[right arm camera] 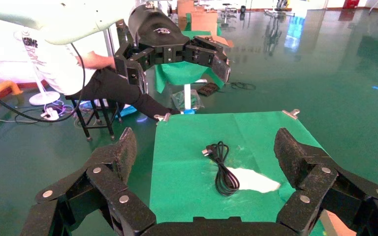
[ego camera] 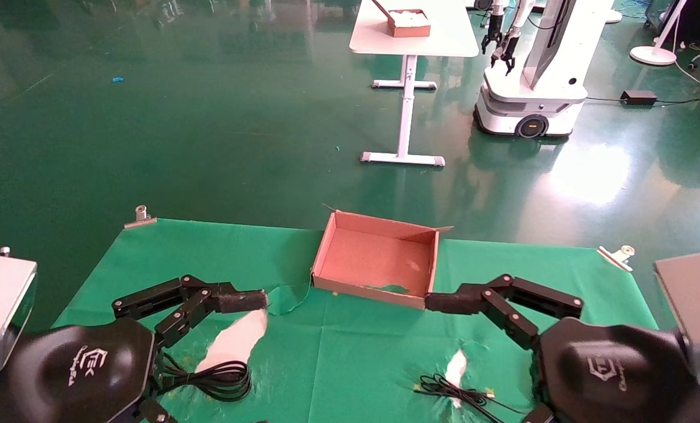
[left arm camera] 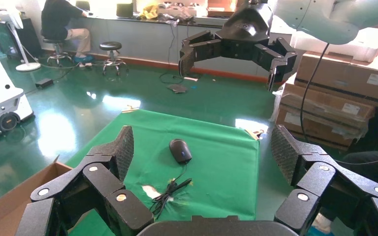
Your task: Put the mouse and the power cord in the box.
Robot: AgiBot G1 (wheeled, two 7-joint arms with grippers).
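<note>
The brown cardboard box (ego camera: 326, 258) sits empty at the table's far middle. The power cord (ego camera: 224, 379) lies coiled near the front left, below my left gripper (left arm camera: 202, 152). That gripper is open and hovers with one finger (ego camera: 241, 301) beside the box's left corner. The mouse (left arm camera: 180, 150) rests on the cloth at the right, hidden in the head view under my right arm. Only its thin wire (ego camera: 450, 390) shows there. My right gripper (right arm camera: 206, 152) is open with nothing in it, one finger (ego camera: 444, 302) close to the box's front right corner. It looks across at the power cord (right arm camera: 221, 169).
The green cloth (ego camera: 356, 346) is torn, showing white patches (ego camera: 235, 341) by the cord and by the wire. Metal clips (ego camera: 140, 216) hold its far corners. Beyond the table stand a white table (ego camera: 438, 41) with a smaller brown box (ego camera: 409, 23) and another robot (ego camera: 532, 76).
</note>
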